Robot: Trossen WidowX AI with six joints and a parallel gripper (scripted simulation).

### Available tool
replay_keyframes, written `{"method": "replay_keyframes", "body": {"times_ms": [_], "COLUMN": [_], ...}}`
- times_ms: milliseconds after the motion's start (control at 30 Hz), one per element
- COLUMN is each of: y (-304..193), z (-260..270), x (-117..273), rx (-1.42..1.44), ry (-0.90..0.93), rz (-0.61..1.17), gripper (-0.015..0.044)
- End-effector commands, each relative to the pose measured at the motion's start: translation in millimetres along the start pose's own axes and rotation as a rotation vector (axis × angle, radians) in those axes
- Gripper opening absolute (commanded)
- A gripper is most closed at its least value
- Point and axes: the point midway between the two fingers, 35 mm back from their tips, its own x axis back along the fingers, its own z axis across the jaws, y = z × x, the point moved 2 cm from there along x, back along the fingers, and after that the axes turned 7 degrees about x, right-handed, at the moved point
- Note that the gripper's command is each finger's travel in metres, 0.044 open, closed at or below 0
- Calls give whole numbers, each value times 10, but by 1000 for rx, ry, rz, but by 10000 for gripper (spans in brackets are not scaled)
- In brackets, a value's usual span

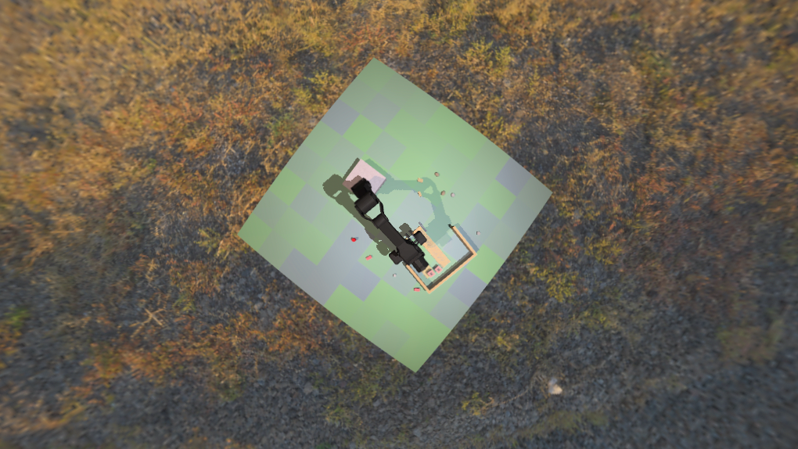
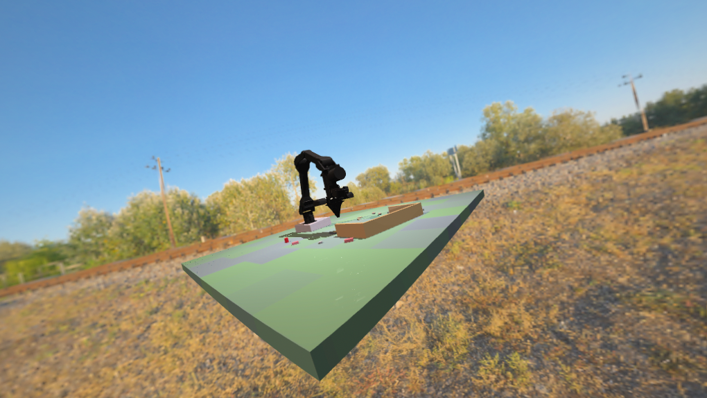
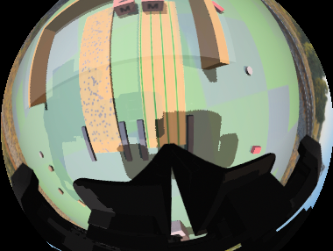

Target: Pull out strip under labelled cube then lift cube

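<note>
My gripper [image 3: 169,147] [image 2: 337,215] is shut and empty. It points down above the near ends of the strips, closest to the striped one. A pale orange strip with green stripes [image 3: 156,75] lies right of centre in the wrist view. A speckled orange strip [image 3: 96,75] [image 1: 436,249] lies to its left. One pink cube marked M [image 3: 152,6] stands on the far end of the striped strip. Another pink cube marked M [image 3: 124,9] stands beside it, toward the gap between the strips; what is under it is unclear. The arm hides most of the striped strip in the top view.
A three-sided wooden wall [image 1: 453,273] [image 2: 385,222] surrounds the far ends of the strips. Thin grey bars [image 3: 88,143] [image 3: 189,132] flank their near ends. A red block [image 1: 354,239] and other small pieces lie outside the wall. The arm's pink base [image 1: 365,170] stands behind.
</note>
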Motion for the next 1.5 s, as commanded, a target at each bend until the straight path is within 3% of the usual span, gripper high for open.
{"method": "replay_keyframes", "body": {"times_ms": [0,1033,1467], "y": [-7,-24,-25], "z": [3,-17,-18], "x": [-90,-594,-604], "rx": [3,3,3], "ry": [4,4,4], "rz": [7,7,7], "gripper": [0,0,0]}}
